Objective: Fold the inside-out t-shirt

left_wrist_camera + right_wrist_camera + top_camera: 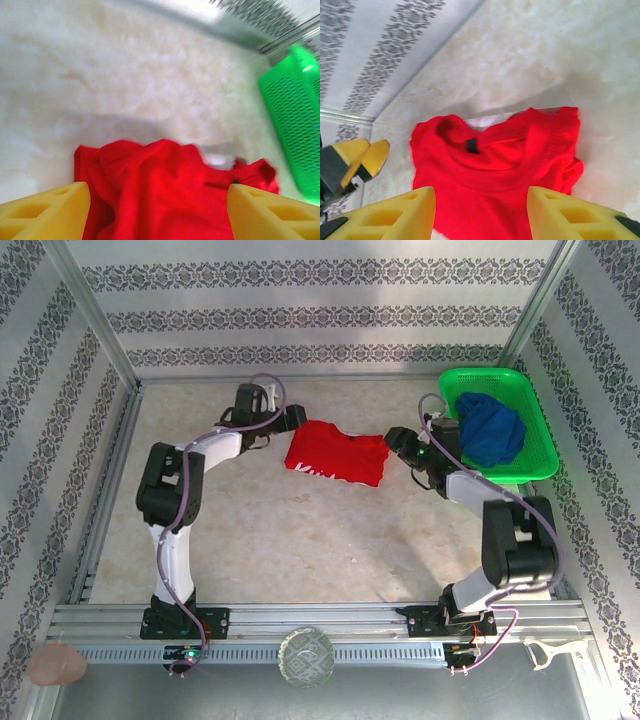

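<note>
1. The inside-out t-shirt (335, 458) lay as a compact red bundle on the far half of the table (300, 550), roughly midway between left and right. A faint white print showed along its near edge.
2. In the right wrist view the t-shirt (495, 185) showed its neckline uppermost, with a small dark tag (472, 146) at the collar. Its right-hand edge was bunched and uneven; its left edge curved smoothly.
3. In the left wrist view the t-shirt (170, 195) was rumpled, and its far edge ran in soft humps against bare tabletop.
4. The left gripper (288, 423) was just off the shirt's far-left corner. Its jaws stood wide apart, gripping nothing; cloth lay beneath them (157, 215).
5. The right gripper (397, 440) was at the shirt's right edge. Its jaws were also parted and held nothing; cloth lay below the gap (482, 210).
6. A green basket (535, 445) sat in the far-right corner, apart from the shirt, beyond the right gripper. A dark blue garment (492, 428) lay in it.
7. Open room: a broad bare stretch of table lay between the shirt and the arm bases, and a narrower strip between the shirt and the patterned back wall (320, 320).
</note>
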Robot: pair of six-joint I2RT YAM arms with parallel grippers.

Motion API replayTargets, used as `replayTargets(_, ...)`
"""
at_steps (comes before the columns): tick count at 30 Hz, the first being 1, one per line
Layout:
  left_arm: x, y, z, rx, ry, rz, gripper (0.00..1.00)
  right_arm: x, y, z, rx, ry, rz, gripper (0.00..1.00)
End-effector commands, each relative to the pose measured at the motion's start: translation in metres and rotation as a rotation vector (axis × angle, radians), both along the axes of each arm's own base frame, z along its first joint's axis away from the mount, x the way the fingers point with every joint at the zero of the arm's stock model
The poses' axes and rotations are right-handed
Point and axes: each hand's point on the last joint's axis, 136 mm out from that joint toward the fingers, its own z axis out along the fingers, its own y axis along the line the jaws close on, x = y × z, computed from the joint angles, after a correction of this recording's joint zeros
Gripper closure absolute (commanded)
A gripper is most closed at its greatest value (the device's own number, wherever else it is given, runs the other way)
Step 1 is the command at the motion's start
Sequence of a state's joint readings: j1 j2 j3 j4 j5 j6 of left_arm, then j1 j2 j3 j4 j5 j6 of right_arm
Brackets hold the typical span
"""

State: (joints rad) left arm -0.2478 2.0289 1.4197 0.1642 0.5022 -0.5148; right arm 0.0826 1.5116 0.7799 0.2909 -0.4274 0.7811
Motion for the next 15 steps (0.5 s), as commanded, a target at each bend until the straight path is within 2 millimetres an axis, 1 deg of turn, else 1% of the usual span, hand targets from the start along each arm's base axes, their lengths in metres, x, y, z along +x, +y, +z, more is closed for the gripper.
replayTargets(1,-0.020,0.000,0.029,0.006,0.003,-0.035,0.25,-0.035,0.007,-0.012,-0.007,0.064,0.065,0.48)
replayTargets(2,-0.026,0.000,0.026,0.012,0.025,-0.044,0.25,-0.042,0.007,-0.010,-0.004,0.063,0.070,0.48)
replayTargets(4,-0.036,-0.001,0.017,0.029,0.058,-0.065,0.23,-0.054,0.008,-0.006,-0.003,0.059,0.076,0.44)
replayTargets(9,-0.053,0.002,-0.022,0.097,0.162,-0.099,0.22,-0.079,0.005,-0.007,0.002,0.067,0.062,0.35)
replayTargets(12,-0.059,0.000,-0.047,0.118,0.219,-0.122,0.21,-0.086,0.005,-0.013,0.005,0.076,0.052,0.32)
replayTargets(15,-0.063,-0.005,-0.066,0.125,0.256,-0.147,0.21,-0.080,0.014,-0.016,0.017,0.080,0.071,0.33)
